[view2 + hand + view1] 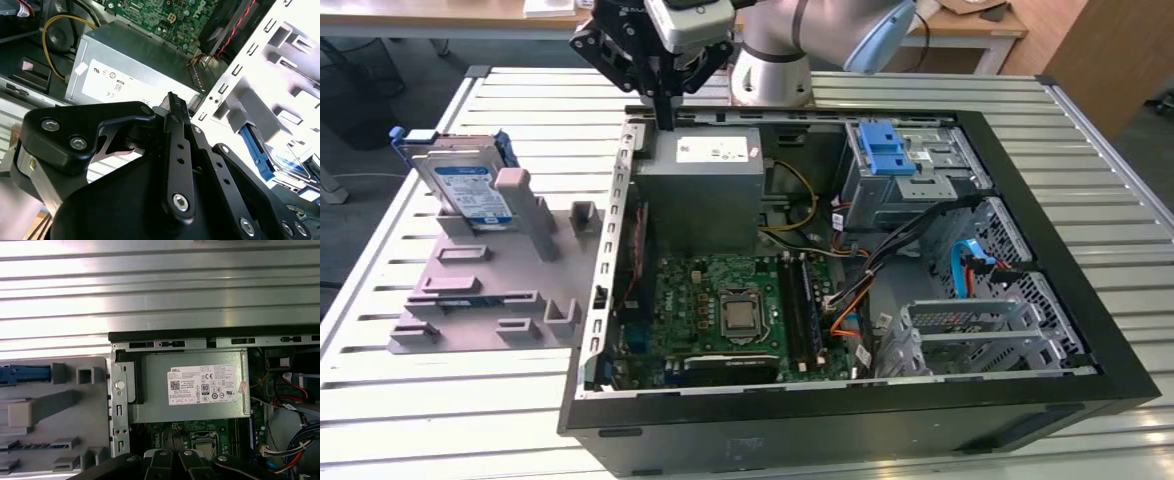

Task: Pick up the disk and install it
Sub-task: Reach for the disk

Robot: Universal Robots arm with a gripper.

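Resting on a slatted metal table (pixel 400 420): open computer case (pixel 1067 380); wooden desk (pixel 454 22) behind. Disk (pixel 464 185) upright in grey fixture (pixel 480 300) by the table's edge at the exterior view's left. Gripper (pixel 670 122) above power supply (pixel 707 190), jaws clenched, empty. Second wrist view: motherboard (pixel 160 15). First wrist view: white label (pixel 207 385).

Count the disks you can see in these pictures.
1. The disk stands on edge in the grey fixture on the exterior view's left, outside the case. Others may be hidden inside the drive cage.
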